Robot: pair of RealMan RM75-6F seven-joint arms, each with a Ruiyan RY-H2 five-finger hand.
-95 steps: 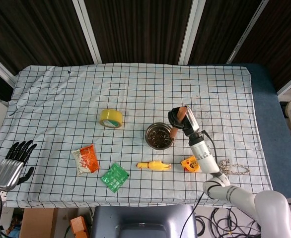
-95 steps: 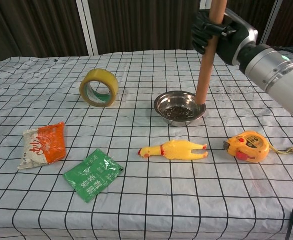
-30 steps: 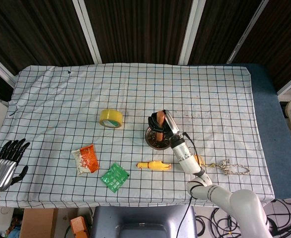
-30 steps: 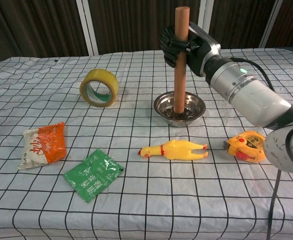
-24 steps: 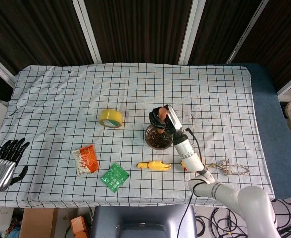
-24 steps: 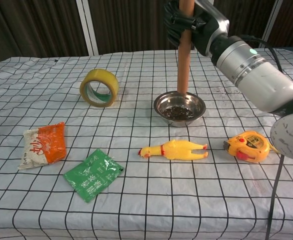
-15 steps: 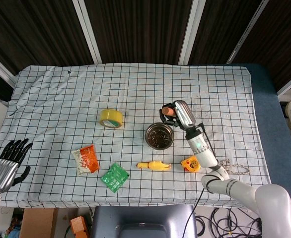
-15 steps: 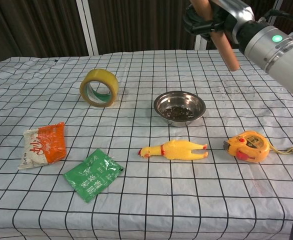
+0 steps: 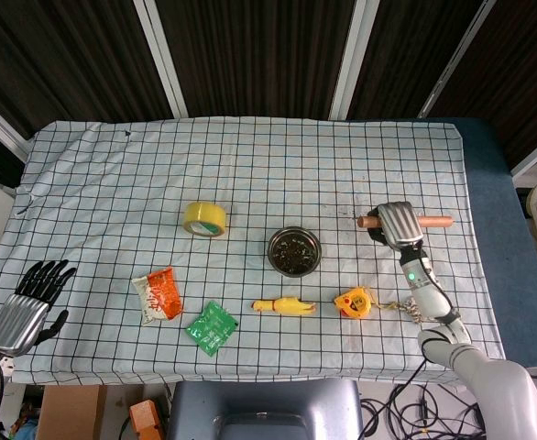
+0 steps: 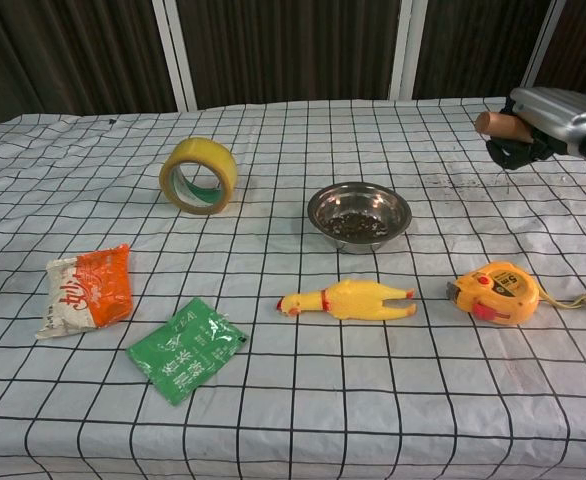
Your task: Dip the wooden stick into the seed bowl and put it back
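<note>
Head view: checked cloth surface (image 9: 250, 174) with dark curtains behind it.
Right hand (image 9: 395, 224) grips the wooden stick (image 9: 433, 220) flat, right of the seed bowl (image 9: 294, 251). Only this view catches the left hand (image 9: 26, 307), fingers spread off the corner; chest view crops the stick to its tip.

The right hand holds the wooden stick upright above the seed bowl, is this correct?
Not quite. The right hand holds the wooden stick, but the stick lies level and well to the right of the seed bowl, not upright above it. The head view shows this.
</note>
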